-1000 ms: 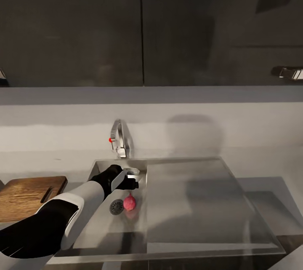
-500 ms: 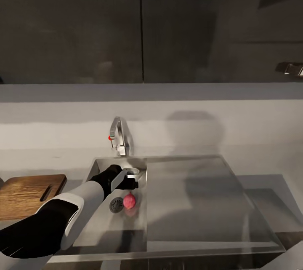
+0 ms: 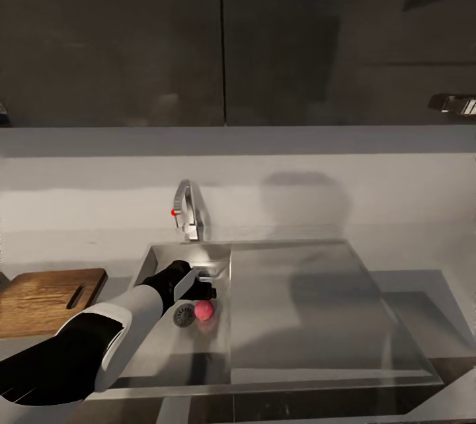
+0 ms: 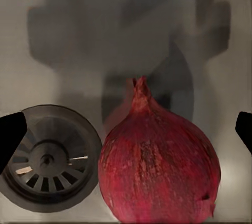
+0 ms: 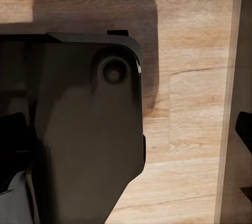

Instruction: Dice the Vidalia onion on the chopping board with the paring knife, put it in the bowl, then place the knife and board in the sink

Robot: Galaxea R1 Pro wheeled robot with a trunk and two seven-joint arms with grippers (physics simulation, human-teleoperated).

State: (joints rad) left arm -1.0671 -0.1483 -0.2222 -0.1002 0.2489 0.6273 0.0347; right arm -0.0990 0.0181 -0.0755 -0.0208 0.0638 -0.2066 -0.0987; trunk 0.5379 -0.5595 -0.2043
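The Vidalia onion (image 3: pixel 204 310), a small pinkish-red bulb, lies on the floor of the sink (image 3: pixel 155 344) beside the round drain (image 3: pixel 183 315). My left gripper (image 3: pixel 206 284) hangs open just above it, inside the basin. In the left wrist view the onion (image 4: pixel 157 166) sits between the two dark fingertips (image 4: pixel 10 136), which stand wide apart and touch nothing. The chopping board (image 3: pixel 39 301) lies on the countertop (image 3: pixel 423 292) left of the sink. In the right wrist view my right gripper (image 5: pixel 128 129) points at a wooden floor, its fingers apart.
A curved chrome tap (image 3: pixel 187 212) with a red-tipped lever rises behind the basin. The flat drainboard (image 3: pixel 304 305) stretches to the right. Dark wall cabinets (image 3: pixel 225 34) hang above the grey splashback. A dark part of the robot's body (image 5: pixel 84 129) shows near the right gripper.
The head view has shifted slightly, so everything sits a little higher in the picture. My left gripper has come down closer to the onion, still open.
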